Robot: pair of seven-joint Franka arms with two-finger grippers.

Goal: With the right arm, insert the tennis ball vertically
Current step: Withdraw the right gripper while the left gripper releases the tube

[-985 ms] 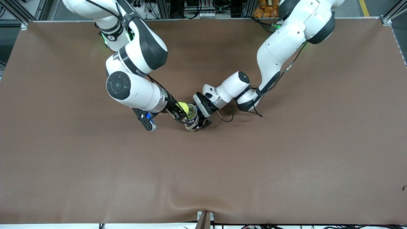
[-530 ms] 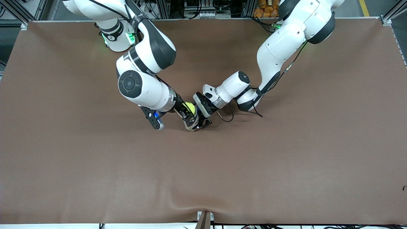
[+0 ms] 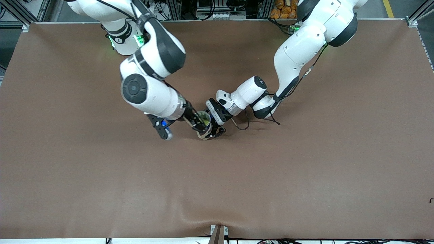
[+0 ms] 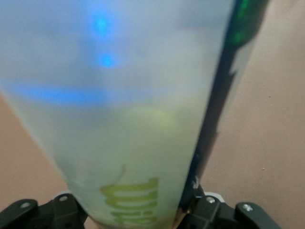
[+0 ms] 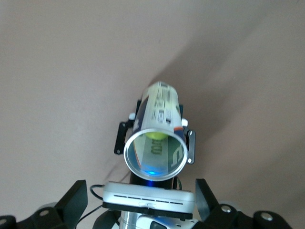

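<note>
Down the can (image 5: 155, 138), right wrist view alone shows ball (image 5: 156, 135); right tool (image 5: 140, 202) apart, left tool (image 3: 214, 126) seemingly clamping can.

Two large white jointed right arm (image 3: 149, 91) and left arm (image 3: 298, 51) bodies with glossy shells, black joint bands, round dark grey joint caps, green status lights, thin black cables, and small black grippers.

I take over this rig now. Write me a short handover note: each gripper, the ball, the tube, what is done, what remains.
Left gripper: shut on the clear tube, holding it up above the table.
Right gripper: open, empty, over the tube's mouth.
Tennis ball: inside the tube, low down.
Done: ball inserted from above and released.
Left: lift the right arm away; the left gripper is not yet released.
</note>
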